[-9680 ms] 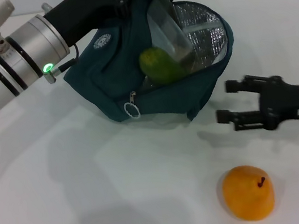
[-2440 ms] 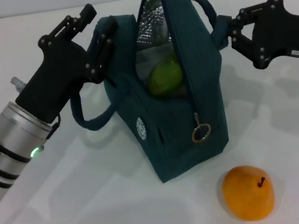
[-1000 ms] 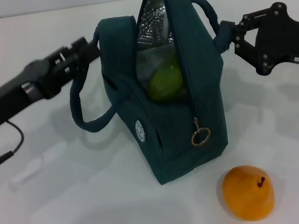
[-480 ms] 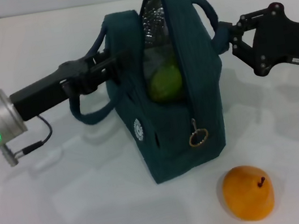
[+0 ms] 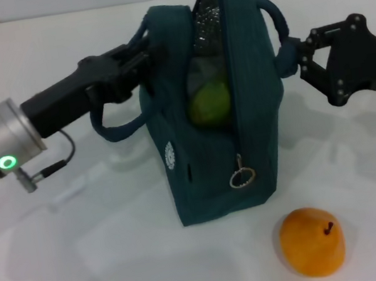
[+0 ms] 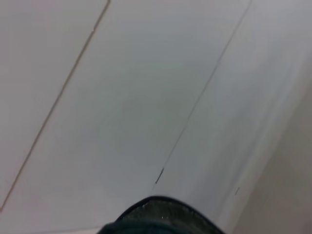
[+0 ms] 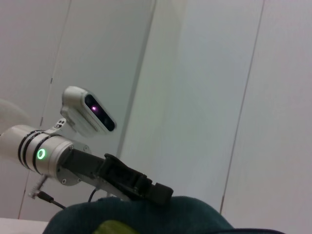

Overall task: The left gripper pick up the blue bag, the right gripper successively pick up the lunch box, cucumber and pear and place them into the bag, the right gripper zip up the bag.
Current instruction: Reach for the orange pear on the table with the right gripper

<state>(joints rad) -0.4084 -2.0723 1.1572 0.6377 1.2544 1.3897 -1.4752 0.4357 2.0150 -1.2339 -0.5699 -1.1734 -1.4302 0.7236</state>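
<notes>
Bag (image 5: pixel 210 144) upright on worktop (image 5: pixel 85 258), cucumber (image 5: pixel 209 104) inside | left gripper (image 5: pixel 133 62) fingers close on its handle | right gripper (image 5: pixel 291 58) at other handle, grip unclear | pear (image 5: pixel 312 241) loose in front | we hold the mouth wide, steady.

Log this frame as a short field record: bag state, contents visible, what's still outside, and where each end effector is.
bag: blue bag upright on the white table, top opening unzipped, ring pull hanging on its front
visible inside: cucumber
lunch box: cannot tell
outside: pear on the table in front of the bag
left end effector: at the bag's left handle, near the top edge
right end effector: at the bag's right handle
task stage: pear not yet packed, zip not yet closed
</notes>
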